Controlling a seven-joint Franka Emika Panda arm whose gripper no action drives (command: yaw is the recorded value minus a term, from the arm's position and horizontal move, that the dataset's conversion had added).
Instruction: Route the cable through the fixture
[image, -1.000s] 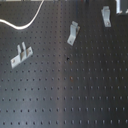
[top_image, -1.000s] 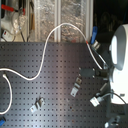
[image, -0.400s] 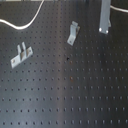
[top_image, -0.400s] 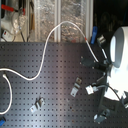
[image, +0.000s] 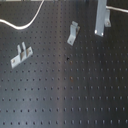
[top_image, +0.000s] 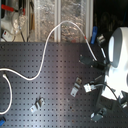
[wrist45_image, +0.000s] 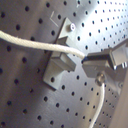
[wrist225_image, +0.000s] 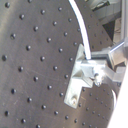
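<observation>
The white cable (top_image: 47, 47) runs from the second exterior view's left, arches up over the pegboard and comes down to my gripper (top_image: 92, 61) by the white arm. In the first wrist view the cable (wrist45_image: 35, 42) crosses the front of a grey metal bracket (wrist45_image: 59, 64) and ends in the dark fingertips of my gripper (wrist45_image: 90, 59), which is shut on it. The second wrist view shows the cable (wrist225_image: 81, 35) meeting the same bracket (wrist225_image: 76, 82) at the gripper (wrist225_image: 100, 74). In the first exterior view the gripper is a grey bar (image: 100, 30) with the cable (image: 118, 10) beside it.
Two more brackets stand on the black pegboard: a two-pronged one (image: 21, 54) and a slanted one (image: 73, 33). The second exterior view shows brackets at its lower left (top_image: 37, 104), its middle (top_image: 76, 88) and under the arm (top_image: 97, 114). Foil-wrapped boxes (top_image: 60, 15) stand behind the board.
In the first exterior view the grey bar has come further down into the picture, toward the board. The cable loop and the brackets have stayed put.
</observation>
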